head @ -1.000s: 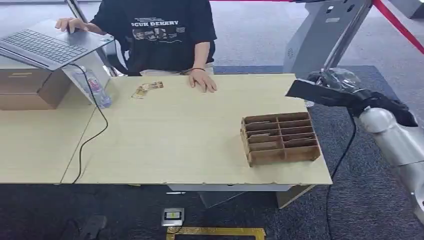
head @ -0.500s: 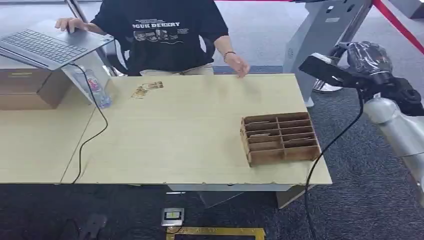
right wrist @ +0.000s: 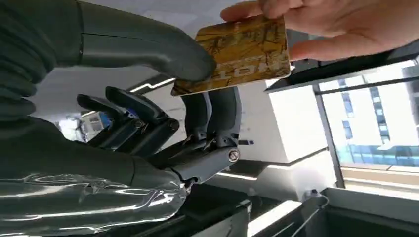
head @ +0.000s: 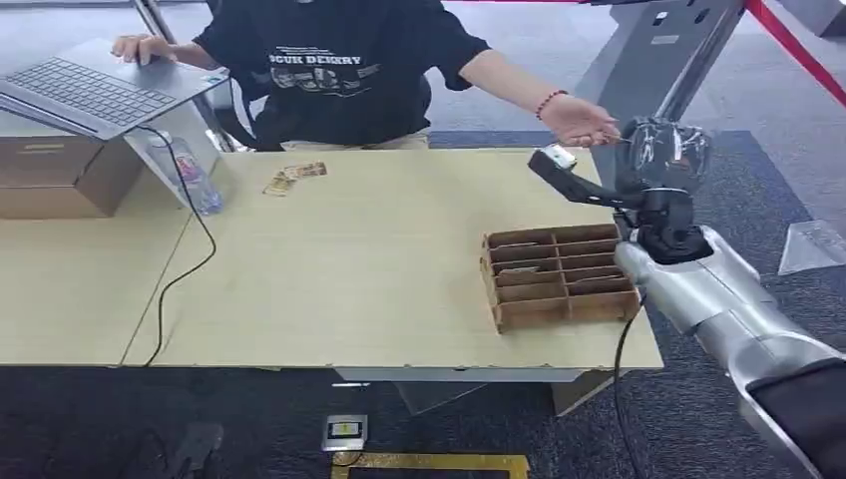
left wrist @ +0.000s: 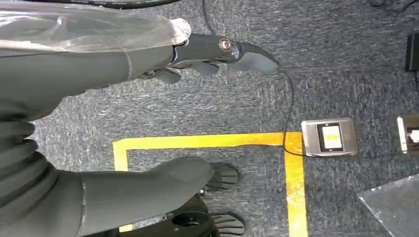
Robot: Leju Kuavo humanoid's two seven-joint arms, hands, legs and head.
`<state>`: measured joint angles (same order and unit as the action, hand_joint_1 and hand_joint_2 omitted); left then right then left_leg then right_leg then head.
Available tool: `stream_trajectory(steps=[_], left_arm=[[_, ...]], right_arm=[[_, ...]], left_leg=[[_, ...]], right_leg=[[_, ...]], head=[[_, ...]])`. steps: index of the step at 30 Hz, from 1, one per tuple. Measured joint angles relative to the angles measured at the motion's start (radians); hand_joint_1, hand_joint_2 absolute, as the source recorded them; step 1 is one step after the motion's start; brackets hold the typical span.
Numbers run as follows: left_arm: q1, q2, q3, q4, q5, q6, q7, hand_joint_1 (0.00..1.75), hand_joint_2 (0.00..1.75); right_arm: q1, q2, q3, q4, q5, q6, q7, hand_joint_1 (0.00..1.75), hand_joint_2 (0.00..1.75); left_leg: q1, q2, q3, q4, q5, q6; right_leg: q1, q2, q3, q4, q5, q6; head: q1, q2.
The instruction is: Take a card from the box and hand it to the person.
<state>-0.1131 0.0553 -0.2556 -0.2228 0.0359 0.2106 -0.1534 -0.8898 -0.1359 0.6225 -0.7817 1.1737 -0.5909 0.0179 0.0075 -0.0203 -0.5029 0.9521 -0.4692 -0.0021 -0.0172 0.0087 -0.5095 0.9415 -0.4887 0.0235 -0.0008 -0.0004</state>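
At the upper right of the head view, the right hand is touching a gold card with its thumb, fingers open, while the person's hand is gripping its far edge. The divided cardboard box is sitting on the surface below. The left hand is hanging over the carpet, fingers apart, holding nothing.

the divided box sits on the table near its right front corner. behind it, the right hand and the person's hand meet at a card. a laptop stands far left, with loose cards just right of a bottle.
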Motion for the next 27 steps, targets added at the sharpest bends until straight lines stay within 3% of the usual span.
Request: stream_trajectory(steps=[8,9,10,11,19,22,23,27], left_arm=[[-0.001,-0.001,-0.007,0.000,-0.009,-0.002,0.011,0.00,1.75],[-0.001,-0.001,-0.009,0.000,-0.010,-0.002,0.012,0.00,1.75],[-0.002,-0.002,-0.010,0.000,-0.011,-0.003,0.014,0.00,1.75],[-0.003,-0.002,-0.013,0.000,-0.012,-0.005,0.014,0.00,1.75],[-0.007,-0.001,-0.024,0.000,-0.005,-0.010,0.017,0.00,1.75],[-0.006,0.002,-0.024,0.000,0.000,-0.011,0.013,0.00,1.75],[-0.004,0.004,-0.024,0.000,0.005,-0.012,0.009,0.00,1.75],[0.002,0.008,-0.024,0.001,0.014,-0.013,-0.003,0.00,1.75]], right_arm=[[-0.002,0.066,0.031,0.115,0.081,0.060,0.085,1.75,1.75],[-0.003,0.071,0.033,0.125,0.089,0.079,0.091,1.66,1.75],[-0.005,0.076,0.035,0.137,0.097,0.103,0.096,0.35,1.75],[-0.008,0.081,0.037,0.148,0.100,0.123,0.096,0.00,1.75],[-0.016,0.100,0.027,0.184,-0.040,0.325,-0.043,0.00,1.75],[-0.019,0.100,0.015,0.179,-0.085,0.377,-0.068,0.00,1.75],[-0.020,0.098,-0.002,0.153,-0.130,0.433,-0.082,0.00,1.75],[-0.001,0.076,-0.029,0.062,-0.197,0.529,-0.072,0.00,1.75]], left_leg=[[0.000,0.000,0.000,0.000,0.000,0.000],[0.000,0.000,0.000,0.000,0.000,0.000],[0.000,0.000,0.000,0.000,0.000,0.000],[0.000,0.000,0.000,0.000,0.000,0.000],[0.000,0.000,0.000,0.001,0.000,0.000],[0.000,0.000,0.001,0.001,0.000,0.000],[0.000,0.001,0.002,0.001,0.000,0.000],[0.000,0.001,0.002,0.001,0.000,0.000]], right_leg=[[0.000,0.000,0.000,0.000,0.000,0.000],[0.000,0.000,0.000,0.000,0.000,0.000],[0.000,0.000,0.000,0.000,0.000,0.000],[0.000,0.000,0.000,0.000,0.000,0.000],[0.000,0.000,0.000,0.000,0.000,0.000],[0.000,0.000,0.000,0.000,0.000,0.000],[0.000,0.001,0.000,0.000,0.000,0.000],[0.000,0.002,0.000,0.000,0.000,0.000]], head=[[0.000,0.000],[0.000,0.000],[0.000,0.000],[0.000,0.000],[0.000,0.000],[0.000,0.000],[0.000,0.000],[0.000,0.000]])
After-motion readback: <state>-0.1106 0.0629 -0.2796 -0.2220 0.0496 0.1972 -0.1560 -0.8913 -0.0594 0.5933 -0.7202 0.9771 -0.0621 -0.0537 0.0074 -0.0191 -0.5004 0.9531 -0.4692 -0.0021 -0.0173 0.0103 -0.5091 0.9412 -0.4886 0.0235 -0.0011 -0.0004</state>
